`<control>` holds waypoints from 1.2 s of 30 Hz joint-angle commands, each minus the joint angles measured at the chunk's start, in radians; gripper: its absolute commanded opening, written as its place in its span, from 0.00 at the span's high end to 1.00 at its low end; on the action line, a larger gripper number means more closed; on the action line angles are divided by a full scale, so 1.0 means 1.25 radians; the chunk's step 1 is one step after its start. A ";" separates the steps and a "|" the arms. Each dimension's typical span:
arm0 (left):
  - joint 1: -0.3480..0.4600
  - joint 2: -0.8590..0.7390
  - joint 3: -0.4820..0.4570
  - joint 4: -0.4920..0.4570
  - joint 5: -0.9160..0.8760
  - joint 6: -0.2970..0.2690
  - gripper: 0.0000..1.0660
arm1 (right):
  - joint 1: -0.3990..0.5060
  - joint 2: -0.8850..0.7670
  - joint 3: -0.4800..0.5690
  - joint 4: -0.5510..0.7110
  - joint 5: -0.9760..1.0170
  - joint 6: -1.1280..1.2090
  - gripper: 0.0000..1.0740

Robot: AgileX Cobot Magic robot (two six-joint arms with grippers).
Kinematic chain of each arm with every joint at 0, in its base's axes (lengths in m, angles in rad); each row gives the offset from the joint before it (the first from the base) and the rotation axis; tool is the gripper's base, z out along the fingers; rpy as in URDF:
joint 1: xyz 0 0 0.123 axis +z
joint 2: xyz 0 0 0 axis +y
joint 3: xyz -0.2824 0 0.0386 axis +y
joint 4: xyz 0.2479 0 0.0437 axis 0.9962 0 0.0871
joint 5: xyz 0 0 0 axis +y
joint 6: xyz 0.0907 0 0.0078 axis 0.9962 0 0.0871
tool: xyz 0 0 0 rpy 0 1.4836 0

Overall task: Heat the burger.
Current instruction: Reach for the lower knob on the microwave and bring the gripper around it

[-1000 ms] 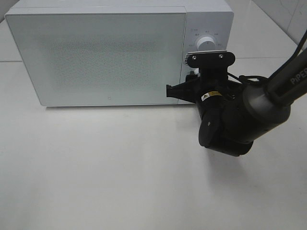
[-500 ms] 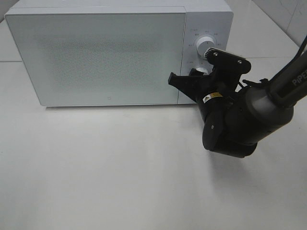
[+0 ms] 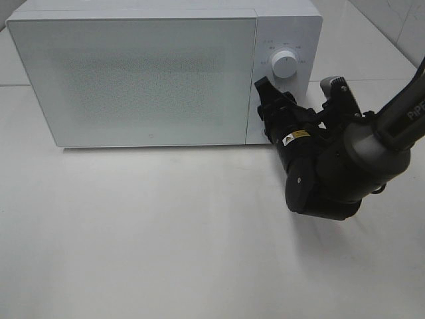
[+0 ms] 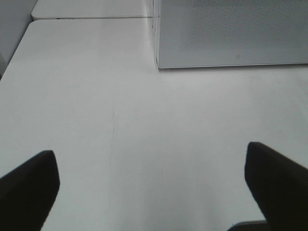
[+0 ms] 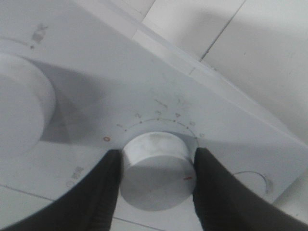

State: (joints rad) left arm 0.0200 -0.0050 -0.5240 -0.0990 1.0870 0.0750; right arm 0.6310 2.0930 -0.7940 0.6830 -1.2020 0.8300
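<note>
The burger is hidden; no view shows it. The white microwave (image 3: pixel 146 73) stands at the back of the table with its door shut. My right gripper (image 3: pixel 271 106) is pressed against its control panel, below the upper knob (image 3: pixel 284 64). In the right wrist view the right gripper (image 5: pixel 157 161) is shut on the lower dial knob (image 5: pixel 154 173), one dark finger (image 5: pixel 101 197) on each side; a red mark shows on the knob's rim. My left gripper (image 4: pixel 154 192) is open and empty over bare table, with the microwave's left front corner (image 4: pixel 159 62) ahead of it.
The white table (image 3: pixel 166 232) spreads in front of the microwave. The right arm's bulky black wrist (image 3: pixel 325 179) hangs over the table just right of the microwave's front. A wall edge shows at the far right.
The right wrist has rotated clockwise in the exterior view while staying on the lower knob; its camera bracket swung from above the gripper to its right. The left arm's view has no earlier frame.
</note>
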 commanded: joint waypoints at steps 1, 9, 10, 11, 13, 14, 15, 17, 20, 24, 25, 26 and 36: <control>0.002 -0.017 0.003 -0.002 -0.012 -0.001 0.07 | 0.008 -0.007 -0.038 -0.201 -0.030 0.162 0.98; 0.002 -0.017 0.003 -0.002 -0.012 -0.001 0.07 | 0.008 -0.007 -0.038 -0.201 -0.071 0.382 0.98; 0.002 -0.017 0.003 -0.002 -0.012 -0.001 0.07 | 0.008 -0.007 -0.038 -0.201 -0.071 0.382 0.98; 0.002 -0.017 0.003 -0.002 -0.012 -0.001 0.07 | 0.008 -0.007 -0.038 -0.201 -0.073 0.392 0.98; 0.002 -0.017 0.003 -0.002 -0.012 -0.001 0.07 | 0.008 -0.007 -0.038 -0.201 -0.074 0.406 0.97; 0.002 -0.017 0.003 -0.002 -0.012 -0.001 0.07 | 0.008 -0.007 -0.038 -0.201 -0.074 0.414 0.97; 0.002 -0.017 0.003 -0.002 -0.012 -0.001 0.07 | 0.008 -0.007 -0.038 -0.200 -0.076 0.430 0.97; 0.002 -0.017 0.003 -0.002 -0.012 -0.001 0.07 | 0.008 -0.007 -0.038 -0.200 -0.077 0.434 0.97; 0.002 -0.017 0.003 -0.002 -0.012 -0.001 0.07 | 0.008 -0.007 -0.038 -0.197 -0.077 0.434 0.97; 0.002 -0.017 0.003 -0.002 -0.012 -0.001 0.07 | 0.008 -0.007 -0.038 -0.186 -0.077 0.426 0.96; 0.002 -0.017 0.003 -0.002 -0.012 -0.001 0.07 | 0.008 -0.007 -0.038 -0.184 -0.077 0.421 0.95; 0.002 -0.017 0.003 -0.002 -0.012 -0.001 0.07 | 0.008 -0.007 -0.038 -0.180 -0.077 0.420 0.93; 0.002 -0.017 0.003 -0.002 -0.012 -0.001 0.07 | 0.008 -0.010 -0.038 -0.114 -0.071 0.394 0.80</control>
State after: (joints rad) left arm 0.0200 -0.0050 -0.5240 -0.0990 1.0870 0.0750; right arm 0.6320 2.0930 -0.7920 0.6880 -1.2040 1.3330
